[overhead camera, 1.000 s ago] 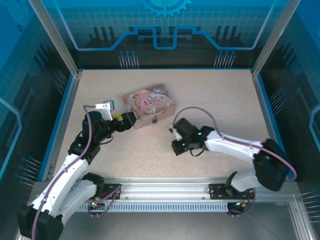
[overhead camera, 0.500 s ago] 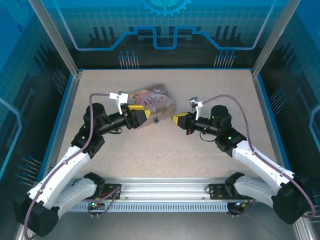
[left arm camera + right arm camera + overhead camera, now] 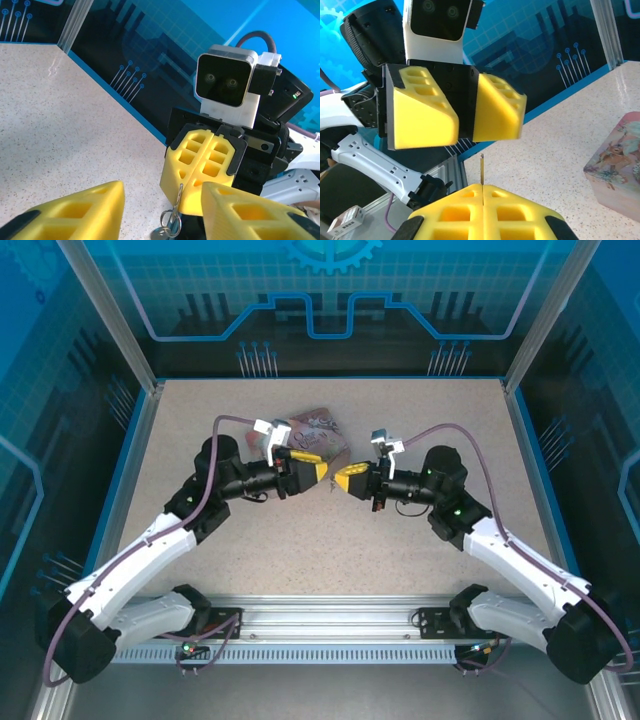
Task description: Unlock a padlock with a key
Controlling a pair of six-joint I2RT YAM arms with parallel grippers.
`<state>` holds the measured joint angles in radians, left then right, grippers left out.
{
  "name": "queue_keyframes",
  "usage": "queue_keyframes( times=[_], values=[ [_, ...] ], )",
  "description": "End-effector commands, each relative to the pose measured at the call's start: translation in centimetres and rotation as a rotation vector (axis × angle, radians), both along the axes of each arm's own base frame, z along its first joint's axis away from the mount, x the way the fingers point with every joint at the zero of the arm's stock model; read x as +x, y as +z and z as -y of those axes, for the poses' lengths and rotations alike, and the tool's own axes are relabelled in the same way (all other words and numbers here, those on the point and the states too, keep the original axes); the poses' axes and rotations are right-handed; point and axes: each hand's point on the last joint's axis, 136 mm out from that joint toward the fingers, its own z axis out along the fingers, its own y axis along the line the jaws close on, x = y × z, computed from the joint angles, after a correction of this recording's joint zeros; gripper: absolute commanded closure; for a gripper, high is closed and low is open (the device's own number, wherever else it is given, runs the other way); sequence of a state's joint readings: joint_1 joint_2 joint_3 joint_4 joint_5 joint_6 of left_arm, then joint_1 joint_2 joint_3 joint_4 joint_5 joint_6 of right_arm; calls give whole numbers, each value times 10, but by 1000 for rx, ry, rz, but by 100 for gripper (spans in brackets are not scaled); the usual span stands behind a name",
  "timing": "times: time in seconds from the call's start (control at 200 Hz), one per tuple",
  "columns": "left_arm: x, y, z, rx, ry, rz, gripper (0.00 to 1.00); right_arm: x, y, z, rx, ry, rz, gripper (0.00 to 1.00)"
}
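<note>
In the middle of the top view, both arms reached inward, pincers facing, tips near. The right pincer (image 3: 347, 480) was pressed together on the key (image 3: 481, 170), its thin length pointing at the spread left pincer (image 3: 312, 472). What looked like the key's small ring (image 3: 162, 232) sat low in that gap.

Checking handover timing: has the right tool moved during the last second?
Yes. The right tool shifted away from the near rail, ending beside the pink tin's right end.
</note>
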<state>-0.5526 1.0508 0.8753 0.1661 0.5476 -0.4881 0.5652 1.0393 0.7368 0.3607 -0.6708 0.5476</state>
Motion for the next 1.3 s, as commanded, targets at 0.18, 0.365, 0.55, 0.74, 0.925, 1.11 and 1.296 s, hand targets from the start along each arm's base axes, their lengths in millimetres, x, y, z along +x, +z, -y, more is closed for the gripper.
queue_keyframes(
  times=[0.18,0.365,0.55,0.74,0.925,1.11,1.296],
  values=[
    [-10,23,12,-23,-69,82,68,-10,23,-14,28,75,44,100],
    [-13,22,14,-14,-85,86,81,-7,22,-17,28,72,38,100],
    [-14,23,14,-12,-85,92,100,-5,24,-16,35,61,32,100],
    [-13,25,12,-12,-61,98,100,-5,29,-9,49,43,40,93],
    [-4,31,4,-33,24,103,100,-3,35,9,102,7,64,62],
    [0,40,2,-93,56,111,100,-4,38,4,133,29,72,45],
    [0,43,3,-92,51,112,100,-3,36,-10,131,68,61,41]
  ],
)
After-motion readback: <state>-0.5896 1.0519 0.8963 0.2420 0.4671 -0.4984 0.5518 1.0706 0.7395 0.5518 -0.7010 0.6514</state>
